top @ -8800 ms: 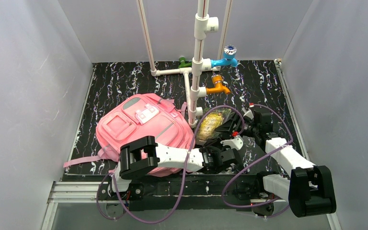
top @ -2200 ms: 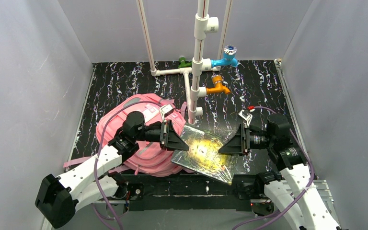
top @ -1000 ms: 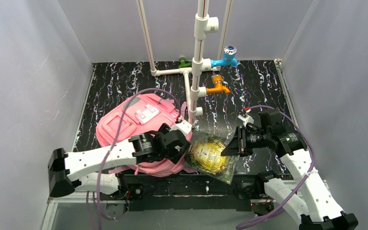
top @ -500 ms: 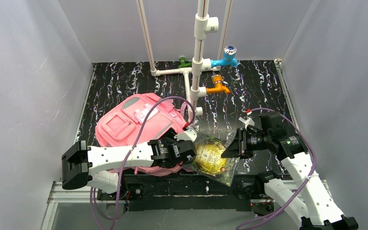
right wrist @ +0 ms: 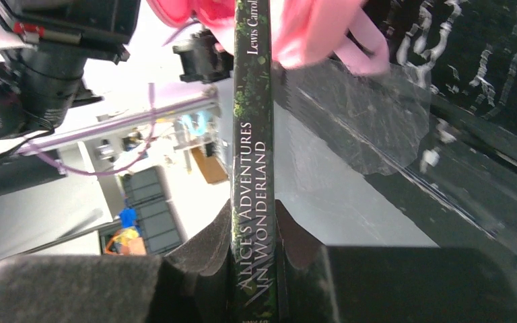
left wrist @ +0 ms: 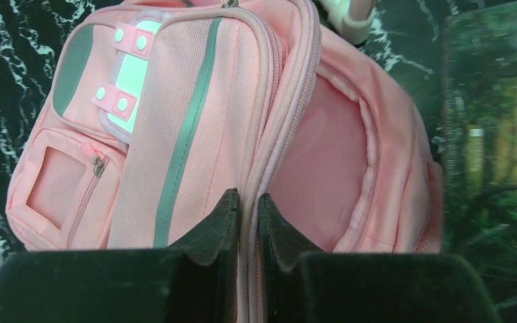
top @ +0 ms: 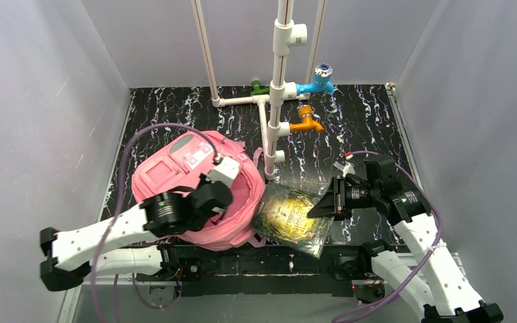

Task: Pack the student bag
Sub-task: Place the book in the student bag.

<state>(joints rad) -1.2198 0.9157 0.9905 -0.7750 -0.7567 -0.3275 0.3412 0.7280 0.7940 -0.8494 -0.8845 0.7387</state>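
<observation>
The pink student bag point(top: 175, 171) lies on the dark marbled table, left of centre, its main compartment gaping toward the right. My left gripper point(top: 221, 173) is shut on the bag's zipper edge point(left wrist: 269, 155) and holds the opening up; the bag's pink inside point(left wrist: 330, 168) shows in the left wrist view. My right gripper point(top: 328, 203) is shut on the spine of a dark green book point(top: 289, 219), "Alice's Adventures in Wonderland" point(right wrist: 254, 168). The book hangs tilted just right of the bag's opening, its far end near the pink fabric point(right wrist: 309, 27).
A white pipe stand point(top: 274, 101) with blue point(top: 316, 81), orange point(top: 304, 122) and green point(top: 259, 87) taps rises behind the bag and book. Grey walls enclose the table on three sides. The arms' base rail point(top: 269, 266) runs along the near edge.
My left gripper has swung from the bag's lower right edge up and back, lifting the zipper edge and opening the bag wider. My right gripper and the book have moved up and toward the near edge.
</observation>
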